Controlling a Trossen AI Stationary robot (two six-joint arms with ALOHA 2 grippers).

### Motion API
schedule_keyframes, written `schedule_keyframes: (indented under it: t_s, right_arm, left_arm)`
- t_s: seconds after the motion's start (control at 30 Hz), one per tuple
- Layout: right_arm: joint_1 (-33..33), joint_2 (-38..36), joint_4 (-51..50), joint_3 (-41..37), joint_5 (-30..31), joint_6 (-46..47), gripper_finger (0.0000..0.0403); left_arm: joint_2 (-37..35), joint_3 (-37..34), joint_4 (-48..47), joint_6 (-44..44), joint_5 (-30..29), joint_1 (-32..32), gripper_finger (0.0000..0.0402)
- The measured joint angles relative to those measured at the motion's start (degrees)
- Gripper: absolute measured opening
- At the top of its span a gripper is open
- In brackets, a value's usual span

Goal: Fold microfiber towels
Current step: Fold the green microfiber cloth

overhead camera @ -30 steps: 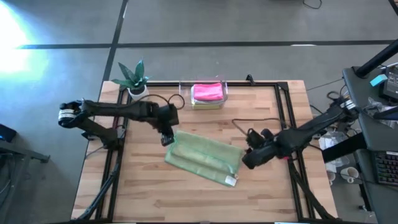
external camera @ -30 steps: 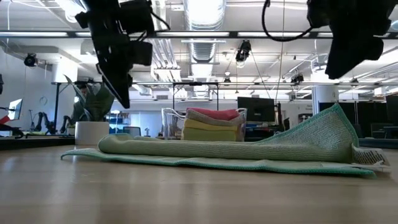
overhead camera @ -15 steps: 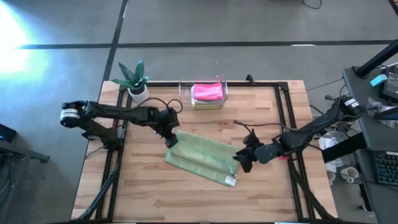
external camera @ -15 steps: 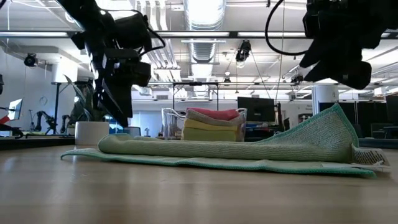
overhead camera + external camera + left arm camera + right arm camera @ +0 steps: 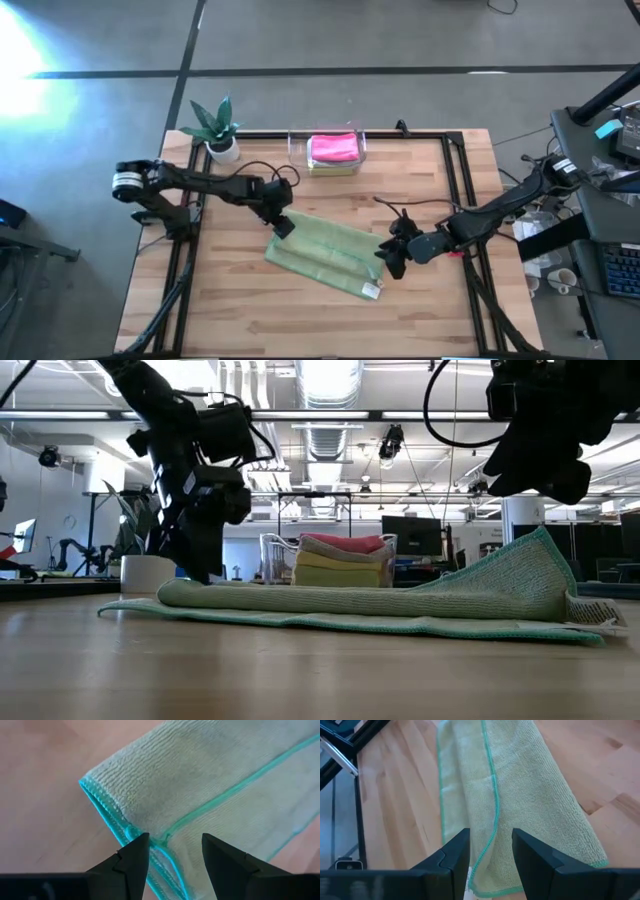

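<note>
The left gripper (image 5: 284,226) hangs with its fingers spread over the far-left corner of the sage green towel (image 5: 328,252) — in its wrist view the teal-edged corner lies just ahead of the gap between the two fingertips, not pinched. The right gripper (image 5: 392,262), also spread and holding nothing, hovers at the towel's opposite end, where the cloth rises in a hump. This one towel lies folded into a long band, slanting across the middle of the tabletop (image 5: 250,310). More towels — a hot pink towel (image 5: 334,147) on top of a grey-brown one, with yellow cloth below — sit folded in the clear bin (image 5: 297,150) at the tabletop's far edge. One potted plant (image 5: 215,124) stands at the far-left corner.
</note>
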Motion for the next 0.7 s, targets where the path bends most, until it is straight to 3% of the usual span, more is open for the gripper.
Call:
schedule_keyframes:
  t_s: [0.2, 0.5, 0.7]
  right_arm:
    - [-0.24, 0.00, -0.06, 0.00, 0.00, -0.13, 0.0137]
    - [-0.27, 0.00, -0.13, 0.00, 0.20, 0.00, 0.0137]
    - [-1.51, 0.00, -0.12, 0.00, 0.20, -0.59, 0.0137]
  left_arm:
    - [0.84, 0.18, 0.04, -1.10, 0.04, -0.49, 0.0166]
    - [-4.60, -0.03, -4.31, -4.01, -0.03, -0.50, 0.0166]
    - [-2.11, -0.01, -2.57, -5.64, 0.01, -0.93, 0.0166]
